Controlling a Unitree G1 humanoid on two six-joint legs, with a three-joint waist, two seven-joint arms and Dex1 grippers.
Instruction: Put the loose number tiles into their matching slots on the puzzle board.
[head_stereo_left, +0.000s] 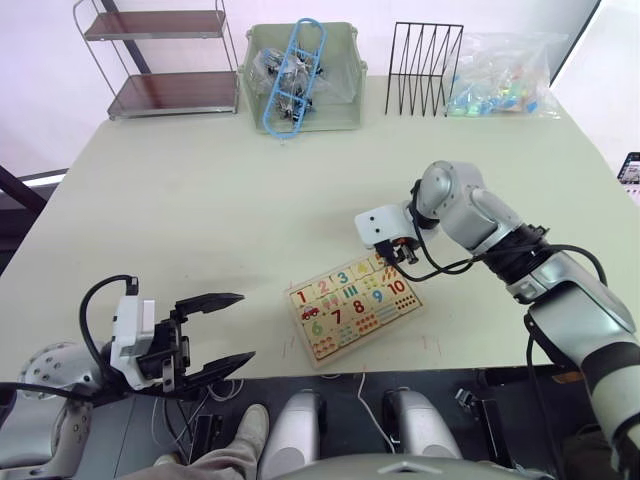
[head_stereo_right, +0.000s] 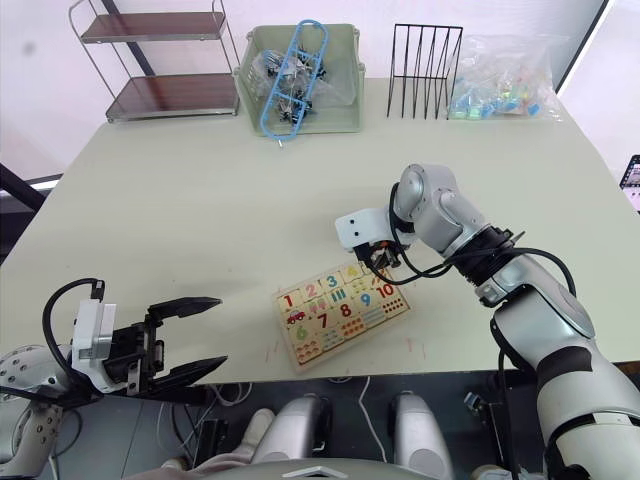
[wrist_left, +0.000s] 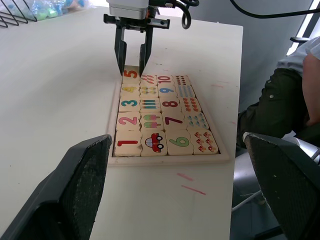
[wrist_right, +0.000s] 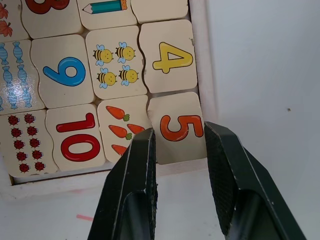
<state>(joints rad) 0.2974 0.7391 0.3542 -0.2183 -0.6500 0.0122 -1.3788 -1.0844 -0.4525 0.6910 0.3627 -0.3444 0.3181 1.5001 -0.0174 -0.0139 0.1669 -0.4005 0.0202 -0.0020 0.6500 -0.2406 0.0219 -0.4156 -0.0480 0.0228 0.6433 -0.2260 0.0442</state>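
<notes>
My right gripper (wrist_right: 179, 137) stands over the 5 tile (wrist_right: 179, 128) at the corner of the puzzle board (head_stereo_left: 352, 307), jaws either side of it, clamping it. The tile isn't fully seated yet; I'd let go and press its outer end down. Tiles 1 to 4 (wrist_left: 129, 110) fill their row. The left gripper (head_stereo_left: 218, 334) idles wide open, lower left of frame. The pale desk (head_stereo_left: 200, 190) carries a wire rack (head_stereo_left: 425, 68) and a bin (head_stereo_left: 300, 75) along the top.
</notes>
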